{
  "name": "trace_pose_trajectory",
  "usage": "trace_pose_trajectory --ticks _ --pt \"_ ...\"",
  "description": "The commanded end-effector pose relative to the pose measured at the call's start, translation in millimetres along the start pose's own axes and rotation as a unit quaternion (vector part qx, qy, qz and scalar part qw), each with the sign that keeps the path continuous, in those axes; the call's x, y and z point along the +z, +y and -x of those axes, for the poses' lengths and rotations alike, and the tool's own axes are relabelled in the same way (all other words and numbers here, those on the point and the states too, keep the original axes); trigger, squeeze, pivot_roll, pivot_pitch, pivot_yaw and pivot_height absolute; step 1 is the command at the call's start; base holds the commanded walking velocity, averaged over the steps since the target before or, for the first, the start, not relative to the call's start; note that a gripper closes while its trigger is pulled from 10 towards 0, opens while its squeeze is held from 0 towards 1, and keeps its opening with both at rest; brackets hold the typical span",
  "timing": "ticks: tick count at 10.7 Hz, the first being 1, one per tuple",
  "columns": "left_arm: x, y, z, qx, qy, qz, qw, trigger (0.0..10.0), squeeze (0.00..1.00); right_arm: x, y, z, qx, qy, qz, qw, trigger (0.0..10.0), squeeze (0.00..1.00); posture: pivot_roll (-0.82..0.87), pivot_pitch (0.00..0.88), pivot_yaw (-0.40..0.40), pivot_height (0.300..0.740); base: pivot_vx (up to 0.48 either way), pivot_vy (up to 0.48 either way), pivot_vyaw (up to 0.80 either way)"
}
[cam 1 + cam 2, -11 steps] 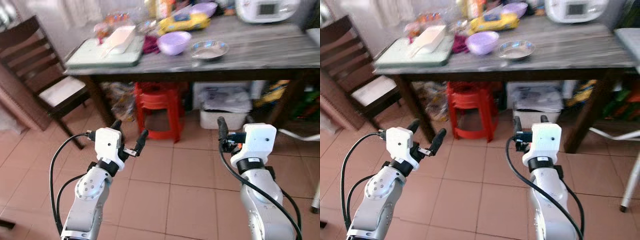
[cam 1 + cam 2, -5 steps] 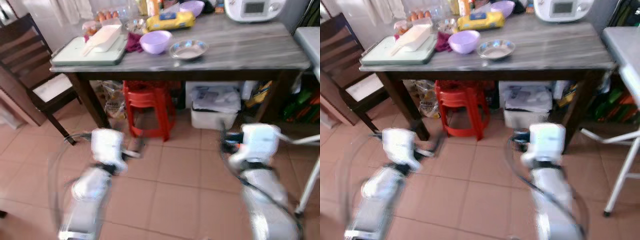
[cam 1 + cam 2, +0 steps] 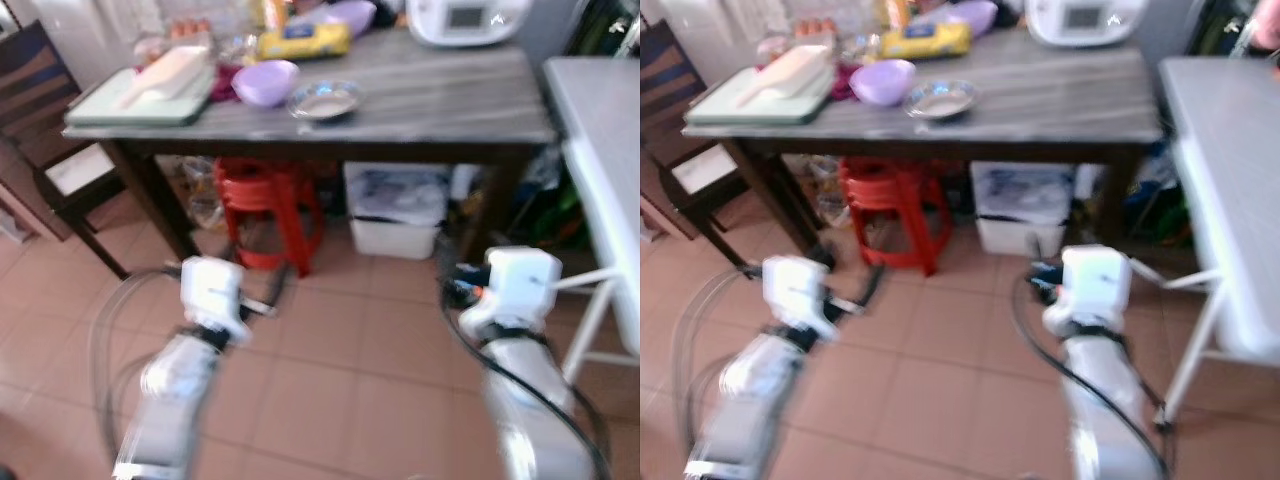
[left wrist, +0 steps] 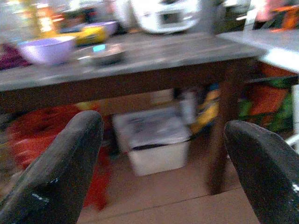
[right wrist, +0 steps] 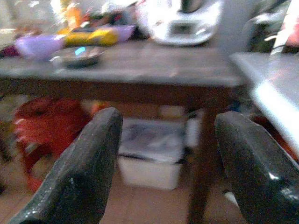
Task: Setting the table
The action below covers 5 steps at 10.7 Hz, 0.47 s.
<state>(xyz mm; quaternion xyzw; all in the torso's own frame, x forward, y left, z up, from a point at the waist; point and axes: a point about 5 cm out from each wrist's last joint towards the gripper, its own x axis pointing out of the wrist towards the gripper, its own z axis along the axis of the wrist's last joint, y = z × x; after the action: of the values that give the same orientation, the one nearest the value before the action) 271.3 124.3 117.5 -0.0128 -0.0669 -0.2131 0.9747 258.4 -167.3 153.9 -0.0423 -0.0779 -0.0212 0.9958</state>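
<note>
A lilac bowl [image 3: 265, 81] stood upright on the grey-topped bench [image 3: 430, 95], toward its left half. Just beside it, on its right, sat a shallow metal dish [image 3: 324, 99], also upright and near the front edge. Farther back lay a second lilac bowl [image 3: 346, 15], tilted, next to a yellow packet [image 3: 302, 41]. All were blurred.

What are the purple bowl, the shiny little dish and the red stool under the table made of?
The pale purple bowl looks like plastic: even matte colour, no glints. The shallow silver dish beside it is probably metal, since its rim shines grey and reflective. The red stool under the dark wooden table looks like moulded plastic, glossy and one solid colour. Blur leaves some doubt.
</note>
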Motion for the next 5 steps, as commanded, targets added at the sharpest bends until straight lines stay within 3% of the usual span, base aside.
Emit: trace_pose_trajectory --ticks 1,5 --pt "3.0 8.1 2.0 0.005 0.001 -0.011 1.000 10.0 0.00 2.3 6.4 0.8 0.005 -0.004 -0.012 1.000 10.0 0.00 -0.09 0.101 0.137 0.740 0.000 -0.334 -0.67" --pt "2.9 8.2 2.1 0.003 0.002 -0.013 1.000 10.0 0.00 2.0 6.5 1.3 0.006 -0.004 -0.010 1.000 10.0 0.00 -0.09 0.099 0.137 0.740 0.000 -0.333 0.00"
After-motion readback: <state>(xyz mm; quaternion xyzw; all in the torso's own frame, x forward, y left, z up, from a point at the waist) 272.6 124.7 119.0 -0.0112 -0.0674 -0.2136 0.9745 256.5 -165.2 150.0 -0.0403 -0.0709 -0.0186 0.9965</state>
